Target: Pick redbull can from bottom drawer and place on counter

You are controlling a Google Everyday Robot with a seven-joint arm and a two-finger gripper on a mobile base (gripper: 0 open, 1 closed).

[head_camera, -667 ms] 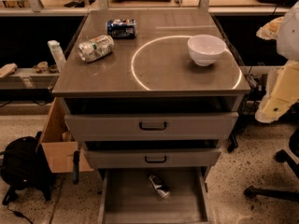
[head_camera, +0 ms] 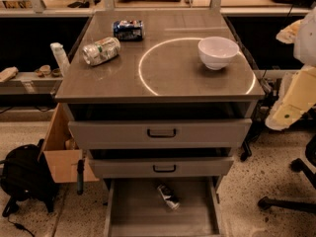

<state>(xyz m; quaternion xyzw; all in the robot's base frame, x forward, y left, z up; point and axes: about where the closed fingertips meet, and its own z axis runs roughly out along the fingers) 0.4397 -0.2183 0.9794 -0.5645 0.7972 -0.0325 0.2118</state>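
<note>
Two other cans (head_camera: 101,51) lie at the left of the counter (head_camera: 187,85), so the middle is free for a set-down. Below, the bottom drawer (head_camera: 143,218) stands pulled out, probably so that its inside can be reached from above. In it the redbull can (head_camera: 168,196) lies on its side near the back (askew, so it may roll). A bowl (head_camera: 217,52) sits right. The gripper is somewhere on the pale arm (head_camera: 296,98) at the right edge, well apart from the drawer. It is wide open.
</note>
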